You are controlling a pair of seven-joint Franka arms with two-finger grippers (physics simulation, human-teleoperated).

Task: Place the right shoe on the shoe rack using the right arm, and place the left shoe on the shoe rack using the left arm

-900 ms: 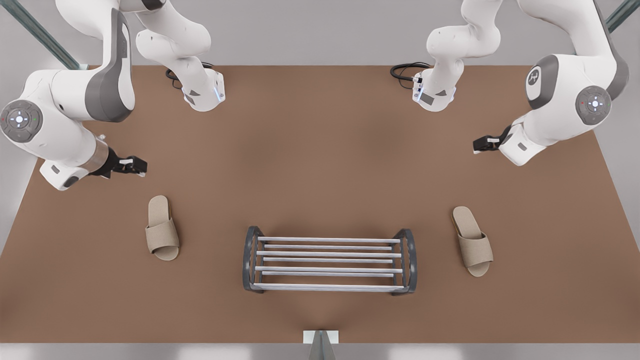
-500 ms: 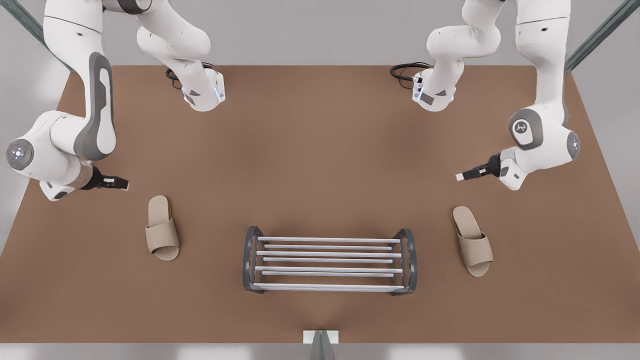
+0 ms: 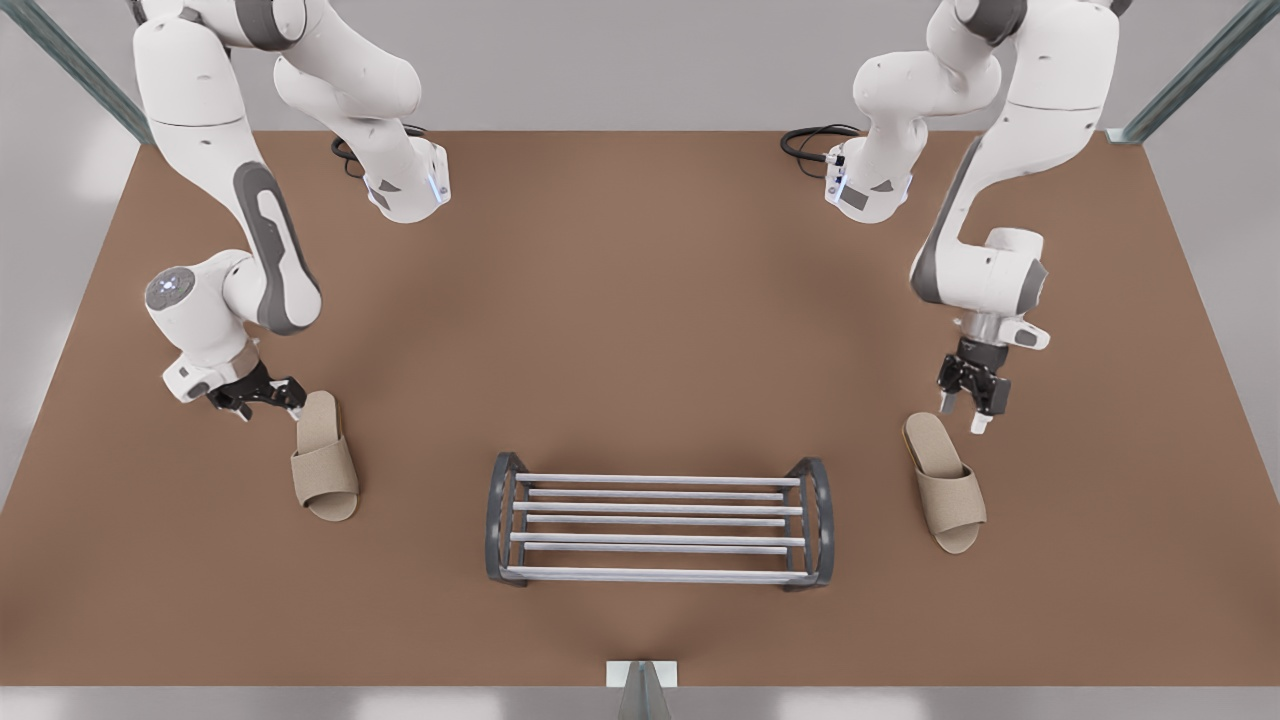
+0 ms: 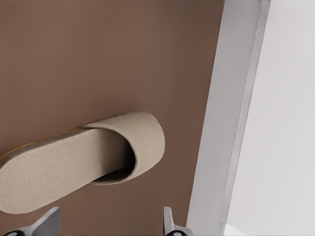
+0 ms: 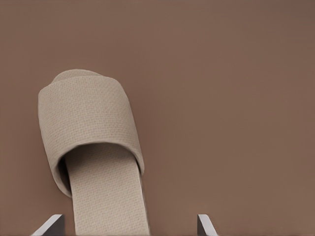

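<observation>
Front view, rack: the shoe rack (image 3: 660,508) stood empty on the brown table (image 3: 640,330), between the two shoes and well apart from each.
Front view, left side: the left slipper (image 3: 324,458) lay flat at the front view's left, heel toward the arm bases. The left gripper (image 3: 270,408) was just beside that heel, its jaws spread wide. I could not tell whether it was touching.
Front view, right side: the right slipper (image 3: 945,482) lay flat at the front view's right, a little turned. The right gripper (image 3: 962,412) hung just beside its heel, pointing down, jaws wide.
Left wrist view: the left slipper (image 4: 83,160) lay across the line of approach, its toe strap toward the white table edge (image 4: 231,123). The left gripper (image 4: 109,223) was open, and the two fingertips (image 4: 49,221) stood apart from the sole.
Right wrist view: the right slipper (image 5: 88,123) ran lengthwise away from the right gripper (image 5: 128,225), with the heel end between the wide jaws but nearer to one fingertip (image 5: 49,223).
Step in hand: both arms seemed to be lining up for the grasp; nothing was held.
Advice, left: it should probably straddle the sole across its width near the heel, then go low before closing.
Advice, right: I judge it should centre the jaws over the heel first, because an off-centre pinch could turn the slipper.
Advice, both: close on the flat sole, not on the soft strap.
</observation>
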